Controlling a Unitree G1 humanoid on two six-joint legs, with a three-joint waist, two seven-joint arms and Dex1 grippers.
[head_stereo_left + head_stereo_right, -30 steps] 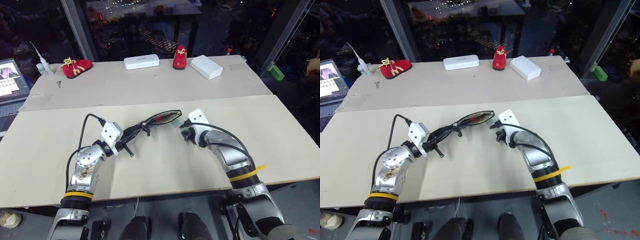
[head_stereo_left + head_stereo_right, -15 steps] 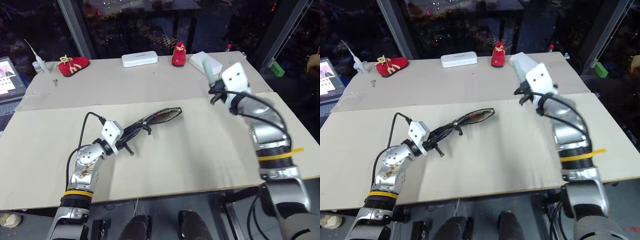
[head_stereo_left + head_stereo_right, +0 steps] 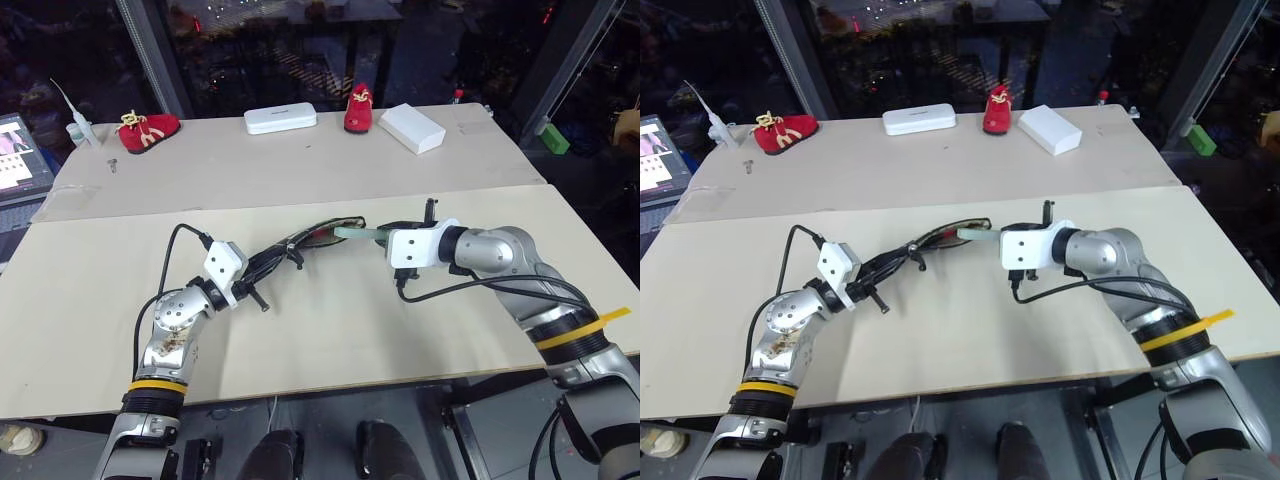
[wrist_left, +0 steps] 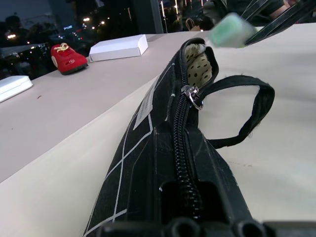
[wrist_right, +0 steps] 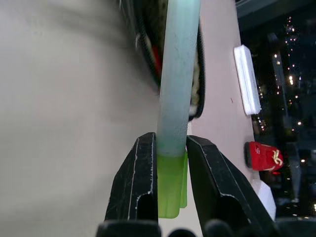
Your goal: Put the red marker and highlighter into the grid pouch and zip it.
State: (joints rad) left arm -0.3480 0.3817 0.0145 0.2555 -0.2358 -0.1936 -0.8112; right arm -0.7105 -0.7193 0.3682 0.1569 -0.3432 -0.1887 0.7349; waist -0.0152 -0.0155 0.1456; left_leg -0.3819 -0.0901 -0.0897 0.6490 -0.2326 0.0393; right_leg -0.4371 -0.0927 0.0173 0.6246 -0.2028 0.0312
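Highlighter [image 5: 174, 94]: it is gripped at its bright green end between the two black fingers [image 5: 137, 185] of the right gripper [image 5: 170, 180]; the pale mint half is held out ahead of the fingertips, with its far tip at the open mouth of the grid pouch [image 3: 300, 243].
Right gripper: it is seen in the head views just to the right of the pouch's open end, above the near board of the desk [image 3: 400, 330]; the fingers are clamped on the highlighter, one on each flat side.
Grid pouch: it is held off the desk at its near end, with its length stretched forward and to the right; the zipper [image 4: 183, 148] is drawn back and the far end gapes, so that a pale dotted lining is seen inside.
Zipper pull loop [image 4: 247, 113]: it hangs from the slider as a black strap beside the pouch's mouth.
Left gripper [image 3: 262, 275]: its fingers are closed tight on the near end of the pouch; in the left wrist view the pouch runs straight out from them.
Red marker [image 5: 157, 59]: a red part is glimpsed inside the pouch's opening, beside the highlighter's shaft; more of it cannot be made out.
Far side of the desk: a white hard case [image 3: 281, 120], a white box [image 3: 412, 129] and two red shoes [image 3: 150, 131] are set there, well apart from the pouch.
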